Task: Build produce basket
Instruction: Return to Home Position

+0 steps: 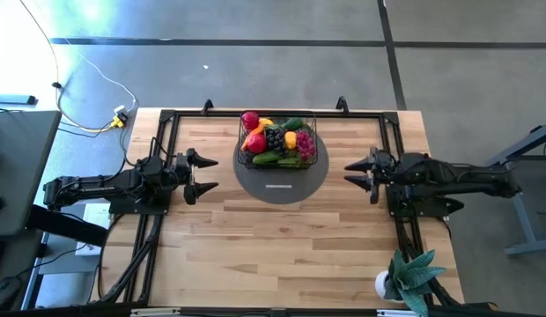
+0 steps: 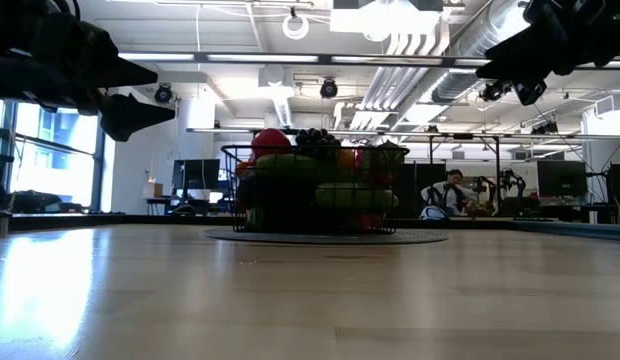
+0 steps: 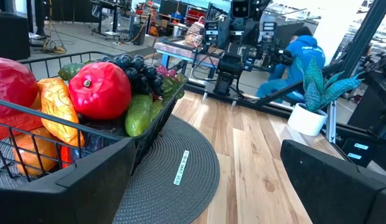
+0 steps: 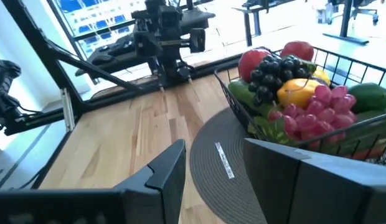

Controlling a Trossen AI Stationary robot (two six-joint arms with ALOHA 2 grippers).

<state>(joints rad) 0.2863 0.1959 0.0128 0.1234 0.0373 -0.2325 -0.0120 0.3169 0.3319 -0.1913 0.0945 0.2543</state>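
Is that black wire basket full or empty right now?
Full. The basket is heaped with produce; a red tomato and dark grapes rise above its rim.

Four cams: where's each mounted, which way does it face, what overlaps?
High view: overhead, straight down on wooden table; left gripper and right gripper, both open, flank the black wire-mesh basket.
Low view: table height, level into the room; grippers overhead.
Left wrist view: faces basket past own fingers; right arm beyond.
Right wrist view: same, left arm beyond.
Shared: all show the basket.
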